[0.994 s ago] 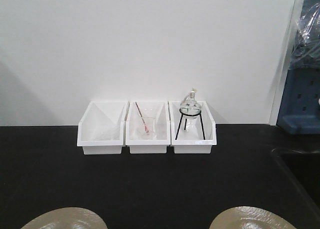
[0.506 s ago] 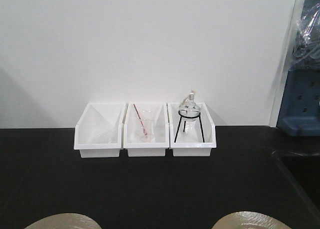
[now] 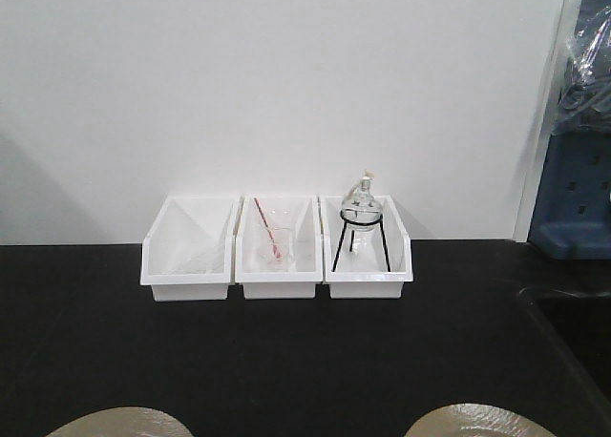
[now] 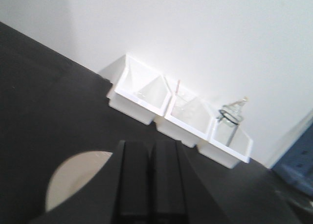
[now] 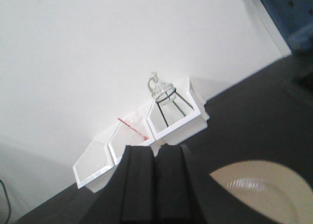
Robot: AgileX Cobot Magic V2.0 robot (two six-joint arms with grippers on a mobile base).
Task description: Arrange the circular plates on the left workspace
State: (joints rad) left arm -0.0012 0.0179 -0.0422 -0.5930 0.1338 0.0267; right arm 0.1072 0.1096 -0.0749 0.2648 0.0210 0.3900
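Observation:
Two tan circular plates lie flat on the black benchtop at the near edge of the front view. One plate is at the left, the other plate at the right; both are cut off by the frame. The left plate also shows in the left wrist view, left of my left gripper, which is shut and empty above the bench. The right plate shows in the right wrist view, right of my right gripper, also shut and empty.
Three white bins stand in a row against the white wall: an empty left bin, a middle bin with a glass beaker and red rod, a right bin with a round flask on a black tripod. A recessed sink lies at right.
The front view has shifted slightly since a second ago: the bins sit a little lower and left, and less of both plates shows at the bottom edge. No object has moved on the bench.

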